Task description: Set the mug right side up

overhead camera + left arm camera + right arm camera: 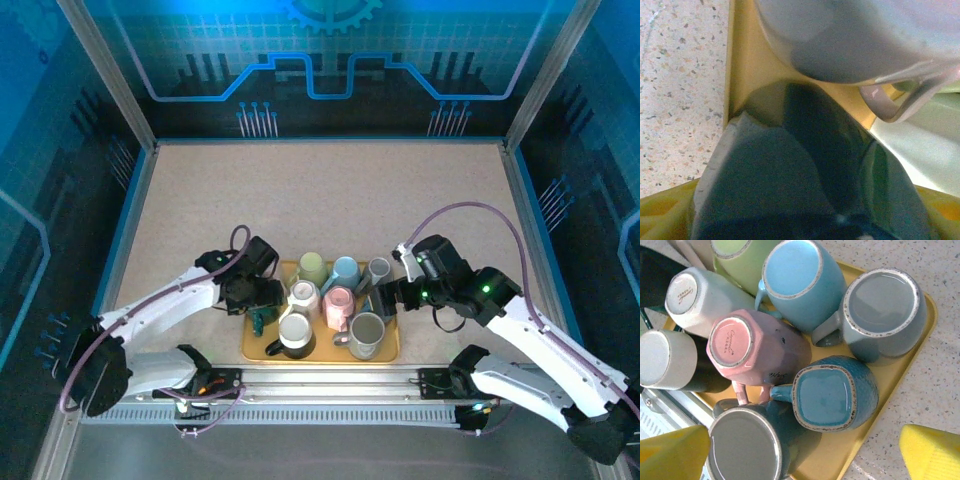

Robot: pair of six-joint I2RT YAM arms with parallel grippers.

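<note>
Though bottom-up, glossy pink mug [757,352] on tray [892,375]

Blue light is tinting the top view's walls [60,150] while the bench [320,200] is glowing evenly, shadows soft. The left wrist view is staying mostly clear, darkening toward 6 o'clock. The right wrist view is showing mugs [825,397] sharply, rims glinting.

We see a speckled beige table [330,200] extending beneath both end effectors. One yellow tray [391,351] lies flat on it, between the left gripper [262,319] and the right gripper [384,300]. The tray's left rim sits just below the left gripper.
</note>
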